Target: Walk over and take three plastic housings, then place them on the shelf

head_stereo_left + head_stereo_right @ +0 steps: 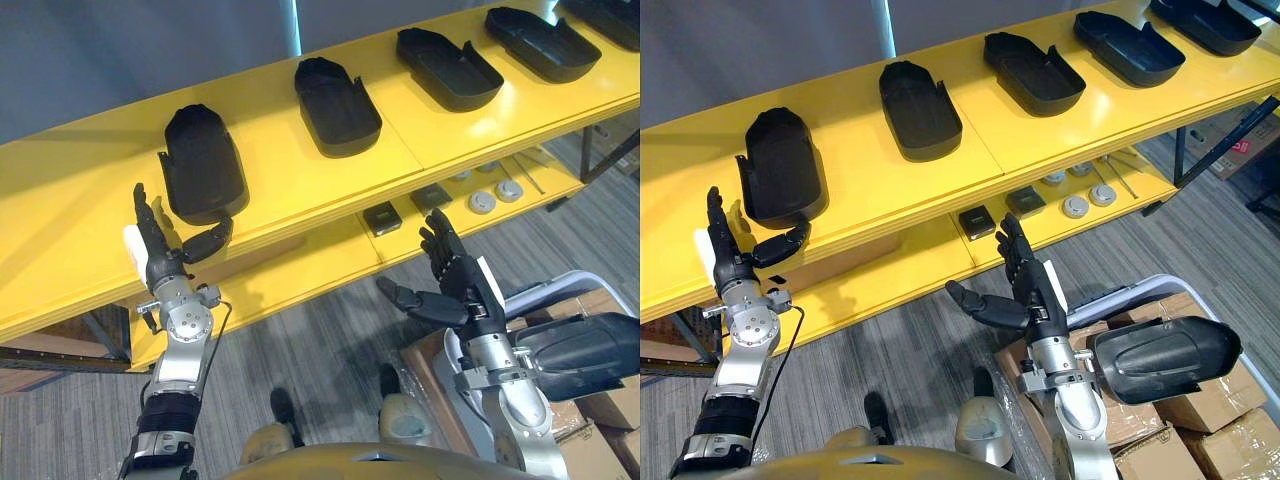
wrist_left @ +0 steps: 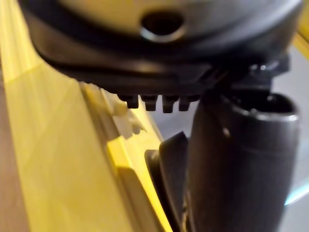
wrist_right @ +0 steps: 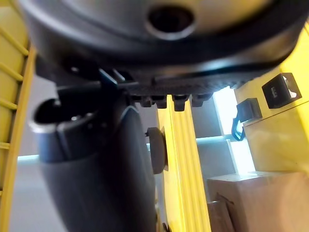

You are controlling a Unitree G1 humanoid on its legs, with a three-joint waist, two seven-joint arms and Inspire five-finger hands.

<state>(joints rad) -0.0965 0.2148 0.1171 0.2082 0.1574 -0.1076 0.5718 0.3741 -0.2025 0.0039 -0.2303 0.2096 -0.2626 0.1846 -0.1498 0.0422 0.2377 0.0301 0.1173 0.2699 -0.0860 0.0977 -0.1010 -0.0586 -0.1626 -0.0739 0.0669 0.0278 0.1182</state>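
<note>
A long yellow shelf crosses the scene from lower left to upper right. Five black plastic housings lie in a row on its top board, each with its long axis pointing away from the robot, across the depth of the board.

At the far left, the left hand is raised at the shelf's front edge. It is empty, with fingers straight and thumb spread. The leftmost housing lies just beyond it and slightly to its right. The thumb reaches toward the housing's near end, and contact cannot be judged.

Further right along the row are the second housing, the third housing, the fourth housing and the fifth housing. Small dark and round parts sit on the lower board.

The right hand hovers over the floor in front of the lower board, also empty, fingers extended.

At lower right, a sixth housing rests on cardboard boxes, beside the right forearm and nearer the robot than the hand, lying roughly crosswise. The right hand is the nearer one and would probably need to pull back and down to reach it.
</note>
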